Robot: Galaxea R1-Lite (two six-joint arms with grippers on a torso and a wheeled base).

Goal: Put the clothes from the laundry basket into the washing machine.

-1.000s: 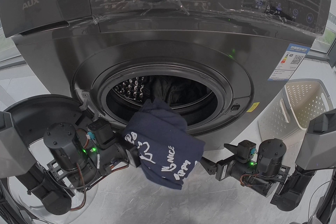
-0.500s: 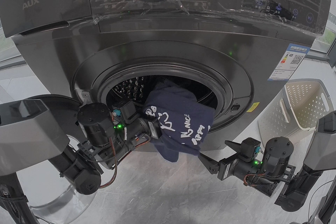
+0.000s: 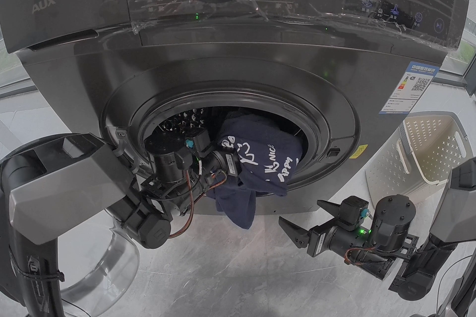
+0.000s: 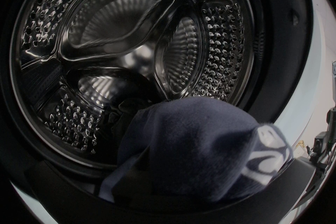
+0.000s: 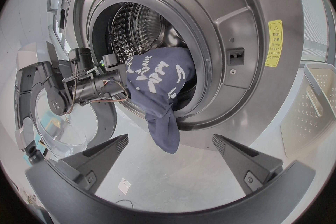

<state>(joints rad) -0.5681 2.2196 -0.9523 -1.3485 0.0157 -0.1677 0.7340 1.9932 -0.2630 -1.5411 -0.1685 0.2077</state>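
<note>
A navy garment (image 3: 265,154) with white print hangs over the lower rim of the washing machine's round opening (image 3: 320,134), its tail drooping outside. My left gripper (image 3: 233,163) is at the opening's left side, shut on the garment, and the cloth hides its fingers. The left wrist view shows the garment (image 4: 203,144) bunched before the steel drum (image 4: 115,25), with dark clothes (image 4: 122,109) lying inside. Low on the right in front of the machine, my right gripper (image 3: 307,219) is open and holds nothing. The cream laundry basket (image 3: 431,149) stands at the right.
The machine's glass door (image 3: 99,258) is swung open at the lower left, behind my left arm. Grey floor lies in front of the machine. In the right wrist view the basket (image 5: 315,105) stands close beside the machine's front panel.
My left arm has carried the navy garment down and forward, from in front of the machine into the opening. The right gripper has shifted only slightly.
</note>
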